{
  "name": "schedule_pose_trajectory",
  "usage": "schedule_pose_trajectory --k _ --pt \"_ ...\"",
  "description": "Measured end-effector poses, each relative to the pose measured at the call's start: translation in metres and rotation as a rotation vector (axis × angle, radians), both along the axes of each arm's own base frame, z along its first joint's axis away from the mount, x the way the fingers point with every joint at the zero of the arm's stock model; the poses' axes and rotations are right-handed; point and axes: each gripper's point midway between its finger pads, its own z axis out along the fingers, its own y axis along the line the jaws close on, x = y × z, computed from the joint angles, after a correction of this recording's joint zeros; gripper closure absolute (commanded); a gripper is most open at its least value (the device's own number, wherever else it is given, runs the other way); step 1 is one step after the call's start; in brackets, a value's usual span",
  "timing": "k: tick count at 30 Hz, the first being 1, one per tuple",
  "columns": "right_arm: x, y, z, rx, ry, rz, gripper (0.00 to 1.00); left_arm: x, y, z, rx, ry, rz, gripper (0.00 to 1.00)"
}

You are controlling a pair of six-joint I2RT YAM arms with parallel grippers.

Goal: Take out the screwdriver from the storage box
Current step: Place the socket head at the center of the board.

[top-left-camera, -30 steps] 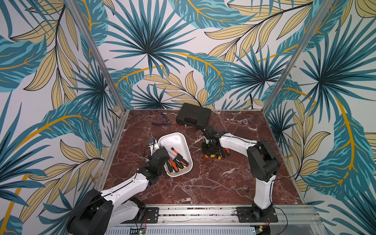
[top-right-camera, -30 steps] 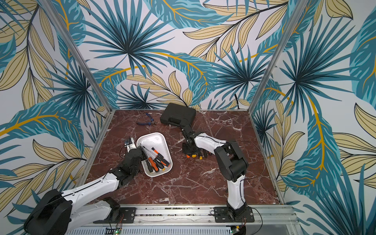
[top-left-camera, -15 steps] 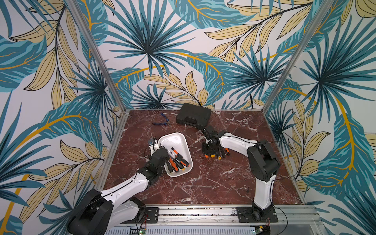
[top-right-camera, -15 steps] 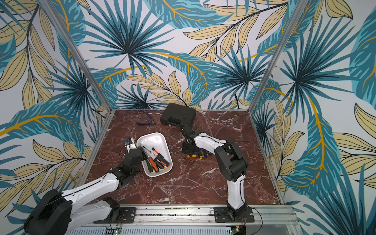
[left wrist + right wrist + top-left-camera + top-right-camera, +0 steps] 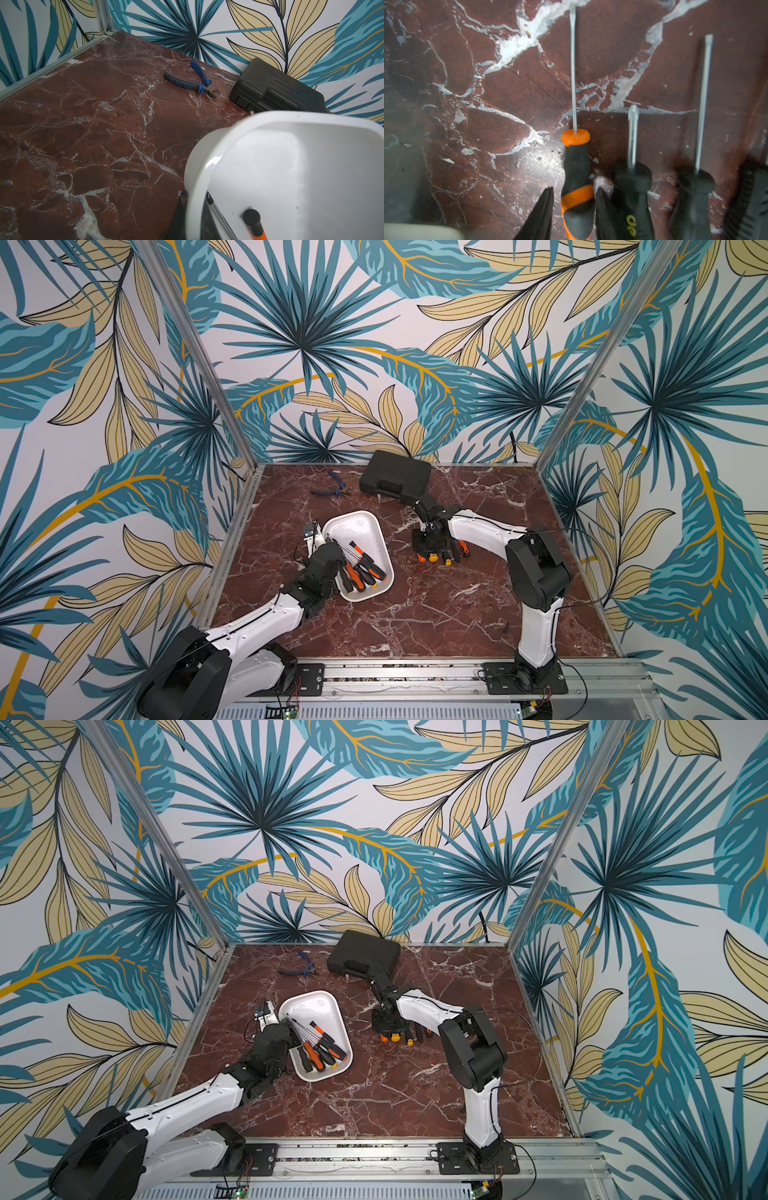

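Right wrist view: right gripper [image 5: 574, 190] is straddling the screwdriver [image 5: 576, 158] at its handle, jaws narrowly parted — likely stiff, light, rubbery; grip mid-handle. Left gripper [image 5: 329, 555] is clamping the box [image 5: 357, 531] at its 9 o'clock rim.

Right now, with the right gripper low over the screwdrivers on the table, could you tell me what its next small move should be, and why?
Probably lift the right gripper straight up. Its jaws stand apart on either side of the orange-and-black screwdriver, which lies flat on the table beside other screwdrivers, so it looks released, and several screwdrivers lie in the storage box.
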Motion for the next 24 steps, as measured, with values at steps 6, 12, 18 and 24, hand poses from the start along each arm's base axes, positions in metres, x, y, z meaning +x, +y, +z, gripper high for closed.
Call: schedule_pose_trajectory --k 6,12,18,24 --pt "0.000 -0.004 0.024 -0.004 -0.036 0.010 0.61 0.000 0.000 0.000 0.000 0.000 0.000 1.00" --pt "-0.003 0.005 0.082 0.031 -0.161 0.098 0.61 0.000 0.000 0.000 0.000 0.000 0.001 1.00" --pt "-0.027 0.042 0.123 0.059 -0.271 0.293 0.63 0.000 0.000 0.000 0.000 0.000 0.001 1.00" --pt "-0.058 0.080 0.117 0.075 -0.288 0.480 0.64 0.000 0.000 0.000 0.001 0.001 0.001 1.00"
